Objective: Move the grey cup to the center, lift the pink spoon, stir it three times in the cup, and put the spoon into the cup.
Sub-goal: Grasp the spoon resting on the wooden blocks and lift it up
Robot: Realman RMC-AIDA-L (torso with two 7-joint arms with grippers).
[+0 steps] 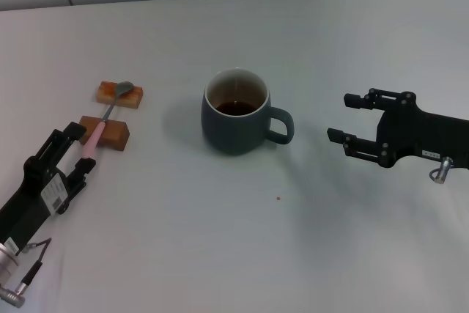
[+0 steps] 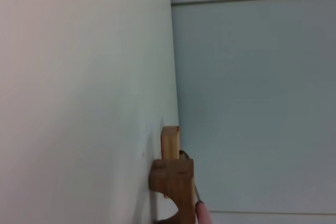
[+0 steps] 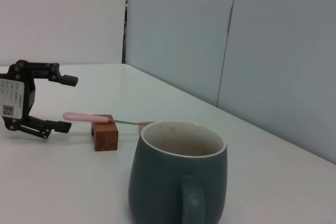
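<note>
The grey cup (image 1: 236, 111) stands mid-table with its handle toward my right gripper and dark liquid inside; it fills the near part of the right wrist view (image 3: 178, 177). The pink spoon (image 1: 95, 135) lies across two brown blocks, bowl on the far one. It also shows in the right wrist view (image 3: 86, 116), and its bowl and the start of its handle in the left wrist view (image 2: 203, 214). My left gripper (image 1: 79, 152) is open, its fingers on either side of the handle's end, as the right wrist view (image 3: 62, 103) shows. My right gripper (image 1: 344, 116) is open and empty, a little beyond the cup's handle.
The near brown block (image 1: 106, 132) and the far brown block (image 1: 119, 94) carry the spoon at the table's left. Both show in the left wrist view, near (image 2: 173, 182) and far (image 2: 170, 142). A wall runs behind the white table (image 1: 242, 240).
</note>
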